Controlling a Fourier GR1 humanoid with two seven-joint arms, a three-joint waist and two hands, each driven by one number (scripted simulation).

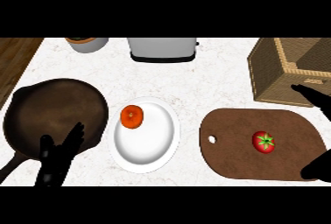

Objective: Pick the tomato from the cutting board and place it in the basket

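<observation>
I see the small red tomato with its green star-shaped calyx [264,142] lying on the brown wooden cutting board with rounded corners [239,140], at about the board's middle and well apart from the hanging hole near its left end. Nothing touches the tomato. The board sits at the counter's front right. Just behind it, at the counter's right edge, stands the square woven wicker basket [275,74]; its near wall almost meets the board's far edge.

My right hand [313,97] shows only in part at the right edge: dark straight fingers point in over the basket's front corner, and a second dark patch sits lower, at the board's near right corner. The fingers look extended, holding nothing. My left hand [58,155] rests at the front left with its fingers straight and spread, lying over the near rim of the round dark brown cast-iron skillet [45,109].

Between the skillet and the board sits a white round plate [152,142] carrying an orange fruit [132,116] near its far left rim. Along the counter's back edge I make out a grey toaster-like appliance [161,48] and a white pot [87,43].
</observation>
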